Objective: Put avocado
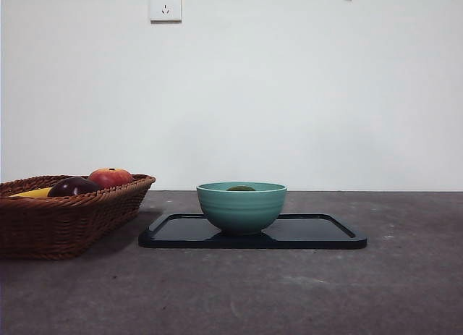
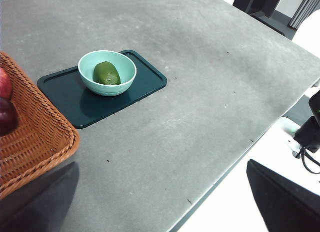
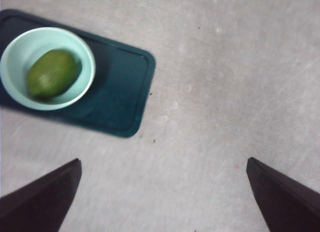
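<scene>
Avocado: we see the avocado [image 2: 106,73] lying on its side inside the teal bowl [image 2: 107,72], free of both grippers; from the front only its top shows above the rim.
Bowl: it stands near the middle of the dark tray [image 2: 145,81], at mid-table.
Basket: a wicker basket [image 1: 69,212] sits to the left of the tray, just beside it, holding a red-orange apple [image 1: 111,177], a dark maroon fruit [image 1: 72,187] and something yellow [image 1: 32,193], too hidden to name.
Right gripper: the right gripper [image 3: 164,194] hangs high over bare table [image 3: 225,91] to the right of the tray, jaws spread wide, holding nothing.
Left gripper: the left gripper [image 2: 162,202] is high and well back, jaws apart and empty.
Step in hand: we judge the placing done, since the fruit rests in the bowl and both arms are clear.
Next move: we judge nothing further needs grasping; the arms need only stay off the bowl and tray.
</scene>
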{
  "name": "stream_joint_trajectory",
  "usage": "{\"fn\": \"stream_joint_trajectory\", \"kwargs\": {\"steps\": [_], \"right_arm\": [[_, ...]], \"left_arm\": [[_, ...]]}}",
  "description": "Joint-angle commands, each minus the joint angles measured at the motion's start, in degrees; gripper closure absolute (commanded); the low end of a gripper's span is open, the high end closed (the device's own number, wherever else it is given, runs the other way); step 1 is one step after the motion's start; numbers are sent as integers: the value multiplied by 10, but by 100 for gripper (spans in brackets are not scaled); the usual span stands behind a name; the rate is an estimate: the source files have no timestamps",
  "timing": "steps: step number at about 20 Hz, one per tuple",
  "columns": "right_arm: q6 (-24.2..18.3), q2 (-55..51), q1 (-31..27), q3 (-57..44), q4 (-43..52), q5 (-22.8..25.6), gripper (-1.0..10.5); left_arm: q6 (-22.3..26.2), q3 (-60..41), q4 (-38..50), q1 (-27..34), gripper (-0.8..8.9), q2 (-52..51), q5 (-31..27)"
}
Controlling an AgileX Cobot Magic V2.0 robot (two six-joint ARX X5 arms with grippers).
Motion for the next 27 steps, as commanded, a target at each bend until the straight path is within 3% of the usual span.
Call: {"fn": "stream_joint_trajectory", "kwargs": {"steps": [1,6,10,16,23,27], "right_arm": [[-3,-45,37,-20,-2,2,398],[7,-204,104,-163,27,0,398],[74,-348,157,-317,81,0,398],[103,-506,172,-497,173,-5,398],[87,-527,173,-512,194,-10,408],[66,-527,172,-512,210,-49,408]], "left_arm": [[1,7,7,-6,221,2,-2],[1,7,7,-6,221,2,-2],[1,7,7,-6,221,2,-2],[2,7,8,-6,221,2,-2],[-3,7,23,-6,221,2,-2],[-3,7,24,-6,224,2,-2]]}}
